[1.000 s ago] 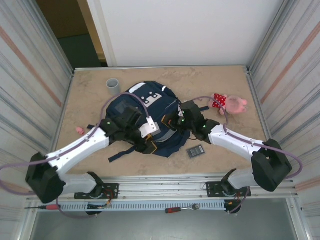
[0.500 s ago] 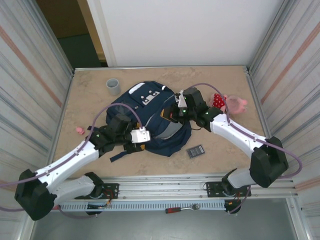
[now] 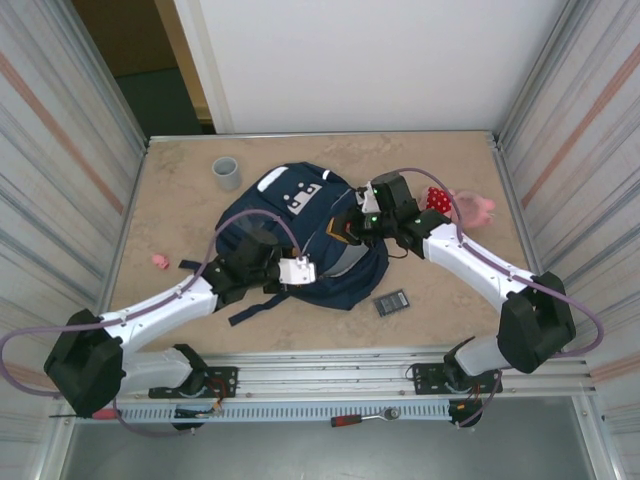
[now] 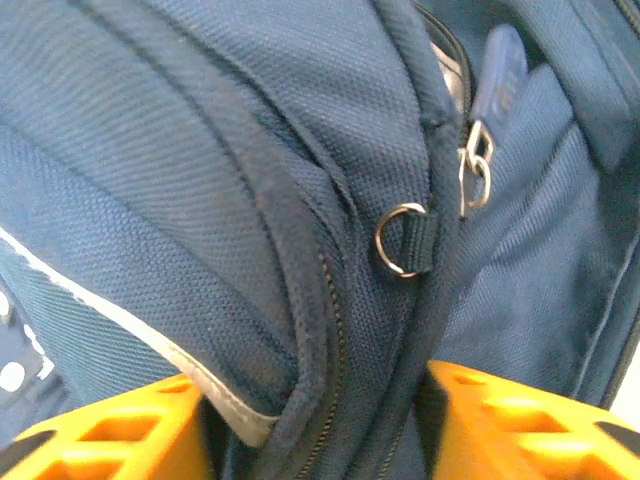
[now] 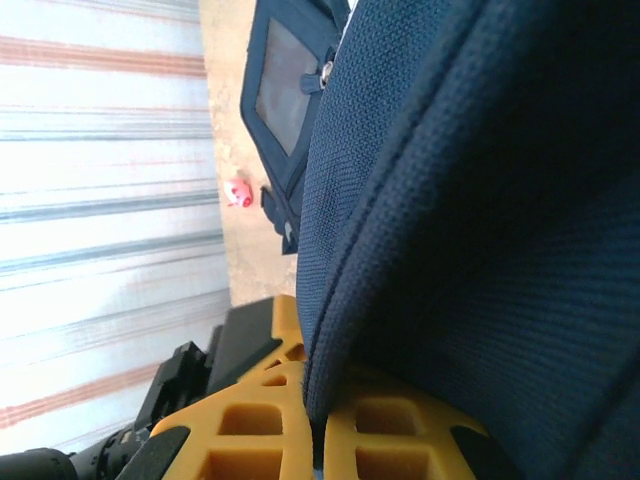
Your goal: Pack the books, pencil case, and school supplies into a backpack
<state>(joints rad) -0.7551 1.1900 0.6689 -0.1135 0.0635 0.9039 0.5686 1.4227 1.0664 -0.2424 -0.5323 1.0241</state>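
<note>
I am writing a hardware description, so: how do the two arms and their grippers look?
The left arm and right arm have white links, black joints and bases, and each trails a lilac cable. The left gripper and right gripper have orange fingers with lattice cut-outs.

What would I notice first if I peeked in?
A big navy backpack lies in the middle. The right gripper pinches a fold of its fabric, and the left gripper straddles its zip seam. A pink and red plush toy sits at the far right.
</note>
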